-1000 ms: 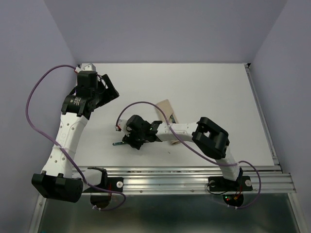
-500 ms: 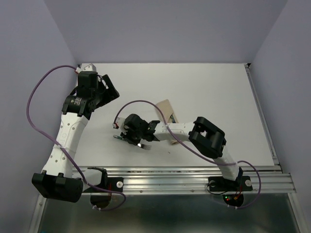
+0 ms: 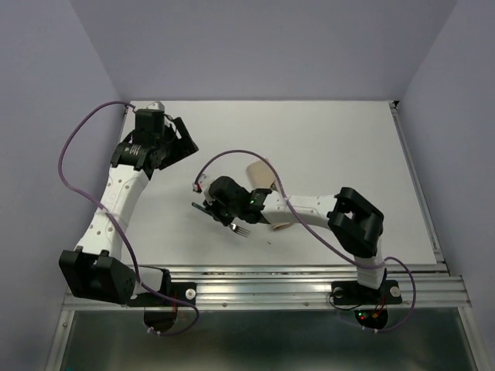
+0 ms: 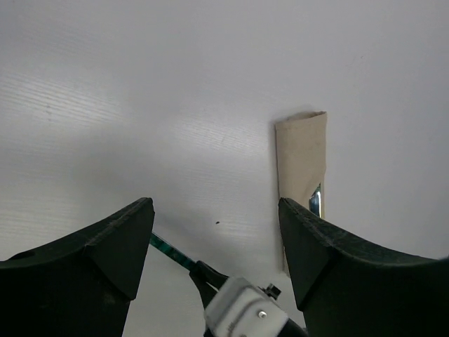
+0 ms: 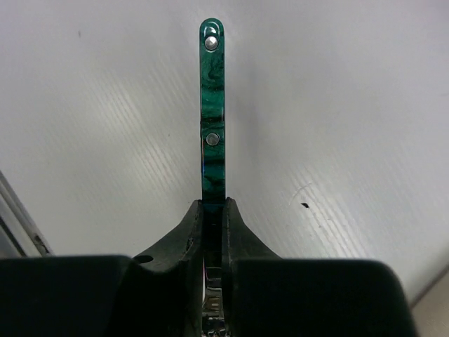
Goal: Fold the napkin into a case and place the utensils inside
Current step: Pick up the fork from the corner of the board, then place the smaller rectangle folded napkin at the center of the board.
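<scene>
**A:** So, what is the right tool point(image 5: 212, 205) doing?

**B:** Its jaws are pinched together on the fork point(image 5: 212, 84), gripping the green marbled handle partway along. The riveted end pokes out ahead of the tool. From overhead the tines stick out behind, towards the near edge of the bench point(image 3: 332, 147).

**A:** Why grip it in the middle?

**B:** Probably so it stays balanced and doesn't droop when carried. I can't tell if it is clear of the bench yet.

**A:** And the case point(image 4: 302, 151)?

**B:** The napkin is already folded into a narrow oblong. It lies flat on the bench just beside the right tool, partly under that arm's forearm in the overhead view. A silvery sliver point(image 4: 316, 200) shows at a slanted edge on its side, so I'd guess one utensil is already tucked in.

**A:** So that edge is the way in?

**B:** It looks so, though the fork lies across the case rather than along it. It would need turning before it could slide in.

**A:** And the left tool point(image 4: 214, 210)?

**B:** Its jaws stand wide apart and hold nothing. It hovers at the far left, well apart from the case, likely to keep out of the way
</scene>
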`<state>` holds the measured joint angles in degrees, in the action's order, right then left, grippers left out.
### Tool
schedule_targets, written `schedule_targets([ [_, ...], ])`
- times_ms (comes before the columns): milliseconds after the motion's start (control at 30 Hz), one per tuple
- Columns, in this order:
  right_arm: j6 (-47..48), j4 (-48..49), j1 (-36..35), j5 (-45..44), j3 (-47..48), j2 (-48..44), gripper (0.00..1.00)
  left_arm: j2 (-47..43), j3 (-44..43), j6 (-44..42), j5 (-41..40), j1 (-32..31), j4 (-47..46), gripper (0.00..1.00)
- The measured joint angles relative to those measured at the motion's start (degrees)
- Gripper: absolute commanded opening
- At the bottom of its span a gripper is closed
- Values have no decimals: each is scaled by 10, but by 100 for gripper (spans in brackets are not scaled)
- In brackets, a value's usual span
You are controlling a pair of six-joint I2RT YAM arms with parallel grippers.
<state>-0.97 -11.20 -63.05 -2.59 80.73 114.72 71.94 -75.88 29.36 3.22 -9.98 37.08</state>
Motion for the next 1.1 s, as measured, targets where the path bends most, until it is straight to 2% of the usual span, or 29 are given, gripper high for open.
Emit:
schedule_targets([
  [200, -56, -1, 34, -19, -35, -114, 1, 73, -8, 0, 66, 0, -43, 82],
  [433, -128, -48, 119, -47, -92, -226, 1, 154, -31, 3, 123, -4, -89, 81],
  [633, -186, -112, 169, -83, -190, -304, 1, 261, -109, 4, 149, -39, -113, 79],
  [867, -246, -162, 172, -99, -271, -355, 1, 403, -202, -2, 180, -85, -139, 79],
  [1100, -270, -177, 172, -91, -299, -363, 1, 510, -272, -15, 220, -103, -154, 78],
])
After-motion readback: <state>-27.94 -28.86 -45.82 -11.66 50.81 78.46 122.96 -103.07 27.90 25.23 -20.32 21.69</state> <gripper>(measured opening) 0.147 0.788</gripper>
